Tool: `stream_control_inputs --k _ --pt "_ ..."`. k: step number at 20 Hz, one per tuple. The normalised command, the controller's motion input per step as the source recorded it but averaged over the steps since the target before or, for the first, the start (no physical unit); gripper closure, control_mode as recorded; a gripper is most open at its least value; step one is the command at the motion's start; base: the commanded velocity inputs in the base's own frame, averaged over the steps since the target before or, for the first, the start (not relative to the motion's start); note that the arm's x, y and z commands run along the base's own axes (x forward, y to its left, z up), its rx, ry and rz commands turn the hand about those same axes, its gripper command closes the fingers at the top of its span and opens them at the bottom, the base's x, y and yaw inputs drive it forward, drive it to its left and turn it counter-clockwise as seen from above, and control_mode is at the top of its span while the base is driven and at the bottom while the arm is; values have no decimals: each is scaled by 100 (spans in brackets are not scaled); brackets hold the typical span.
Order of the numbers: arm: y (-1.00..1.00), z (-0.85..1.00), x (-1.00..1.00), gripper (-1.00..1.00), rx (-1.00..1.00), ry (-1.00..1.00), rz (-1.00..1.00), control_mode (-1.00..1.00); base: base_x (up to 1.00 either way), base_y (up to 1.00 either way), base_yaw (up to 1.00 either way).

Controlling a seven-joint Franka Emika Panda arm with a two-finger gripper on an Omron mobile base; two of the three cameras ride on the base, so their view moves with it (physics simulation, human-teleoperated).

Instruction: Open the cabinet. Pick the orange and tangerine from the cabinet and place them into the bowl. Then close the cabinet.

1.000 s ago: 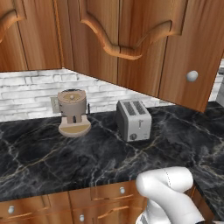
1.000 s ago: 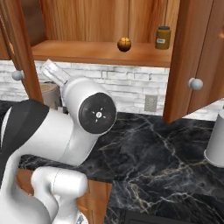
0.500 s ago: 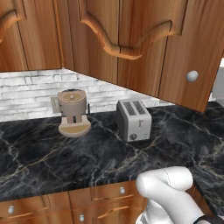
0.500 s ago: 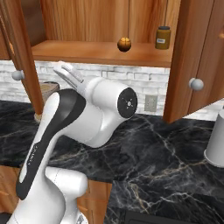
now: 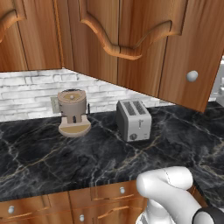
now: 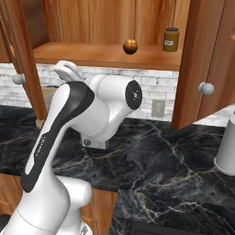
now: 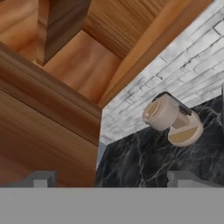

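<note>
Cabinet [image 6: 110,27] is open: both doors swung out, the right door [image 6: 202,64] with its round silver knob [image 6: 206,88] hanging over the black marble counter [image 6: 183,156]. On the shelf [image 6: 105,54] sits one orange fruit [image 6: 130,46], can't tell whether it's the orange or the tangerine, with a small brown jar [image 6: 170,39] just to its right, apart from it. Gripper [image 7: 111,179] is released, jaws spread wide, nothing between the fingertips [image 7: 41,179]. In the hand view it points at the underside edge of the cabinet and the white brick wall [image 7: 175,65], with the tan coffee machine [image 7: 171,119] ahead on the counter, rolled sideways in that view. The fruit is well apart from the gripper, up on the shelf above the arm's elbow [image 6: 114,98] in the right base view. Left base view shows the coffee machine [image 5: 73,113] and a silver toaster [image 5: 133,119] standing near each other on the counter under the open door [image 5: 144,43]. A pale cylinder [image 6: 227,147] stands at the right edge of the counter.
</note>
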Motion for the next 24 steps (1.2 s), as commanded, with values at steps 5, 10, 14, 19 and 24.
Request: stream_control_inputs --k 5,10,14,19,24 --pt "89 -4 0 -100 -8 0 2 -100 0 0 0" --pt "100 -2 -5 -100 -2 0 0 -100 0 0 0" --pt "100 -5 -18 -100 0 0 0 -100 0 0 0" --pt "93 0 -19 -100 0 0 0 -100 0 0 0" --pt "56 0 -6 -100 0 0 0 -100 0 0 0"
